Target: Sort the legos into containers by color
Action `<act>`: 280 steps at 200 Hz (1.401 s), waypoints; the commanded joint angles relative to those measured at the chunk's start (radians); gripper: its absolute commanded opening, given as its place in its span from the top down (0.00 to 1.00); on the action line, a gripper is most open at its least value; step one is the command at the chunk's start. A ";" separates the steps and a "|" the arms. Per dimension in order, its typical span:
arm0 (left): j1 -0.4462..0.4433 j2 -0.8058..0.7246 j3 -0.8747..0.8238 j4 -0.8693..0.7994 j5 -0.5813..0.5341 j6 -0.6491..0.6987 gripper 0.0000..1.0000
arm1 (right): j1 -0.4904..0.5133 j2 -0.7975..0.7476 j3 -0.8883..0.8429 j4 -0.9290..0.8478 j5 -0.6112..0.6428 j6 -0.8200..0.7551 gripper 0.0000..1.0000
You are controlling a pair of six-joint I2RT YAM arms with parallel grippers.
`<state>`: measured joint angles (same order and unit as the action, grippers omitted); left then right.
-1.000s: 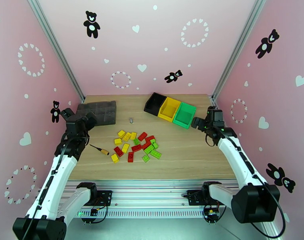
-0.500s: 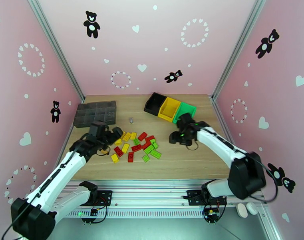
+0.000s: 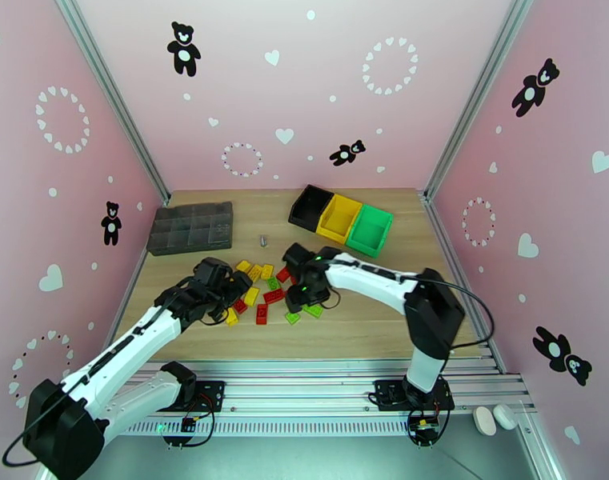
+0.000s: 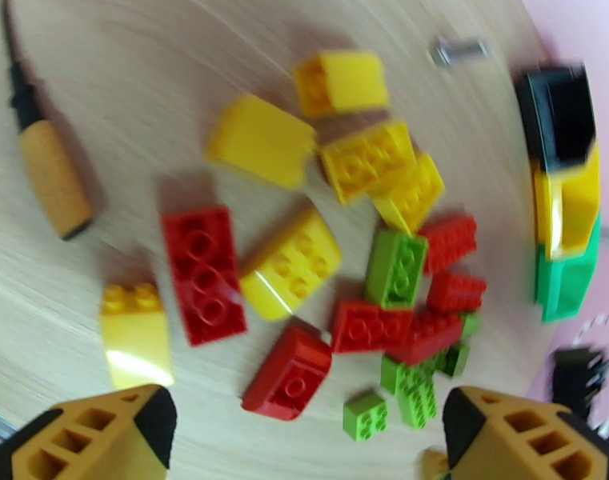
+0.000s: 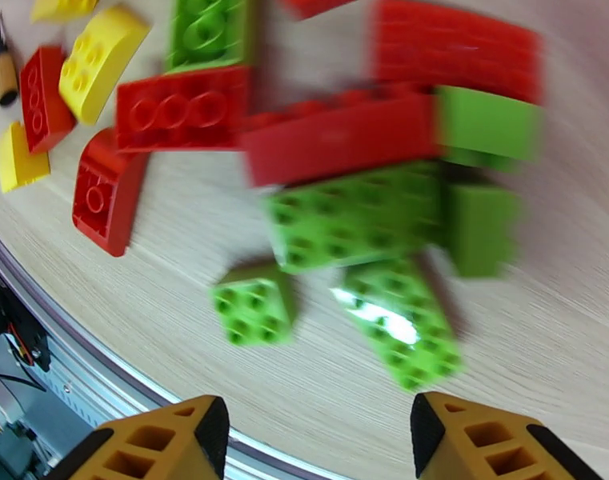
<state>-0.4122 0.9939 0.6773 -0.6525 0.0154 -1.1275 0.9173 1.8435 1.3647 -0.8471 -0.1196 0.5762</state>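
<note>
The legos (image 3: 272, 294) lie in a loose pile of red, yellow and green bricks at mid-table. My left gripper (image 3: 230, 293) hovers over the pile's left edge and is open; its wrist view has a red brick (image 4: 204, 274) and a yellow brick (image 4: 292, 262) ahead of the spread fingers (image 4: 104, 434). My right gripper (image 3: 298, 293) hangs over the pile's right side, open, above green bricks (image 5: 352, 222) and a long red brick (image 5: 336, 146). The black (image 3: 310, 208), yellow (image 3: 339, 218) and green (image 3: 370, 229) containers stand joined in a row at the back right.
A dark grey organizer tray (image 3: 190, 227) sits at the back left. A small metal piece (image 3: 263, 241) lies behind the pile. An orange-handled screwdriver (image 4: 52, 174) lies left of the bricks. The table's front edge (image 5: 144, 370) runs close below the right gripper.
Both arms swung in from the table's sides to the brick pile: the left from beside the tray, the right from beside the green container. The bricks have not moved.
</note>
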 commanded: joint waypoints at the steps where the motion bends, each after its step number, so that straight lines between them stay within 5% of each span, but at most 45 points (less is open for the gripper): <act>1: 0.068 -0.051 -0.038 -0.032 0.040 -0.018 0.05 | 0.030 0.048 0.043 -0.049 0.029 0.023 0.31; 96: 0.104 -0.089 -0.067 -0.066 0.059 -0.029 0.04 | 0.063 0.143 0.082 -0.059 0.023 -0.012 0.30; 219: 0.104 -0.076 -0.059 -0.076 0.044 -0.052 0.04 | 0.068 0.249 0.176 -0.103 0.104 -0.041 0.61; 280: 0.089 0.087 -0.001 0.094 0.129 -0.010 0.05 | 0.032 0.082 0.184 -0.092 0.133 -0.023 0.69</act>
<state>-0.3157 1.0149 0.6201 -0.6697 0.0875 -1.1641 0.9741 2.0476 1.5162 -0.9211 -0.0227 0.5423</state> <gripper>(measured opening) 0.949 0.333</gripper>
